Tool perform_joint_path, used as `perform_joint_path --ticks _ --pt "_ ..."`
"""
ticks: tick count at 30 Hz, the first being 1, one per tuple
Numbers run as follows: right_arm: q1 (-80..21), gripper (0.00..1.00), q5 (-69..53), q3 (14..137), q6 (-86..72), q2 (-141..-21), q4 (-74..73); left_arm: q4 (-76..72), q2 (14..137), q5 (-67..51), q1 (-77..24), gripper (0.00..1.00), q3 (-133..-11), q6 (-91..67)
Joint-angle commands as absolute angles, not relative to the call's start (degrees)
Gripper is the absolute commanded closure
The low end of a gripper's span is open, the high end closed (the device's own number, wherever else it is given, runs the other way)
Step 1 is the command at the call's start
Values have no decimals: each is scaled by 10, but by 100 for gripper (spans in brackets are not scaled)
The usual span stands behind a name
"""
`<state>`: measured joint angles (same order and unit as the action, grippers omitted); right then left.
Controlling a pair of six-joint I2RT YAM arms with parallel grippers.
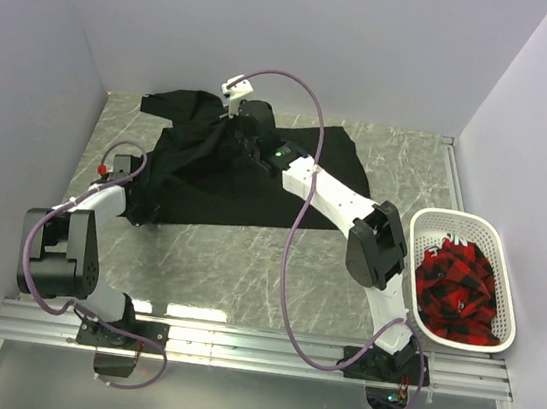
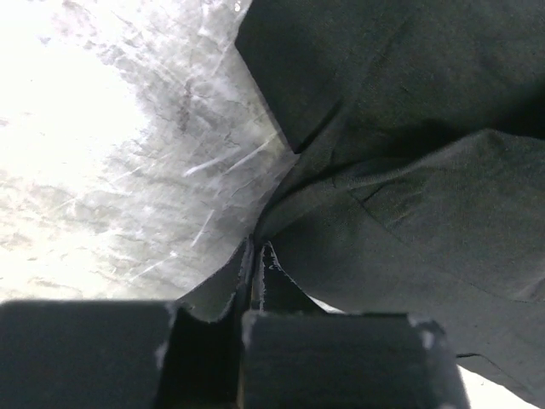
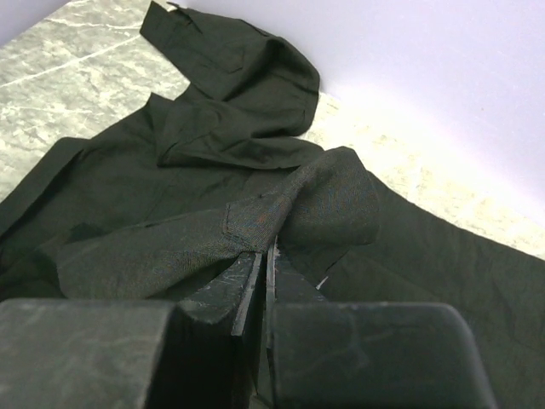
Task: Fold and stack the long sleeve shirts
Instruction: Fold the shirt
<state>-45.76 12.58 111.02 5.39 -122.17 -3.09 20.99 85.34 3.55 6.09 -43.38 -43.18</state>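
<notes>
Now: left jaws clamped on black shirt (image 1: 207, 171) edge; right jaws clamped on its raised fold.

One black shirt (image 1: 196, 182): plain, long-sleeved, rumpled, spread flat across upper centre of the top view, with one fold raised at its middle. Red-black plaid cloth (image 1: 456, 289): heaped in basket (image 1: 458, 218), right.

A white slatted basket (image 1: 458, 218) is set at the right edge of the grey marbled table (image 1: 246, 261), and red and black cloth (image 1: 459, 290) is heaped inside it. The table is enclosed by pale walls (image 1: 355, 44).
</notes>
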Motion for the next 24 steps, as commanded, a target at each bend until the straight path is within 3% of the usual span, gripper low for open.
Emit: perform_joint_path --ticks 1,12,19,24 --pt "-457 95 127 1109 47 -1195 -10 235 850 61 63 100 -462 -424" --pt "-457 95 151 1099 74 -1190 -4 302 802 201 62 99 -483 -379" --pt "-458 95 156 1102 93 -1187 -4 311 815 194 62 70 -477 -381" --pt "-458 95 152 1110 102 -1182 -3 314 798 222 62 73 -467 -384"
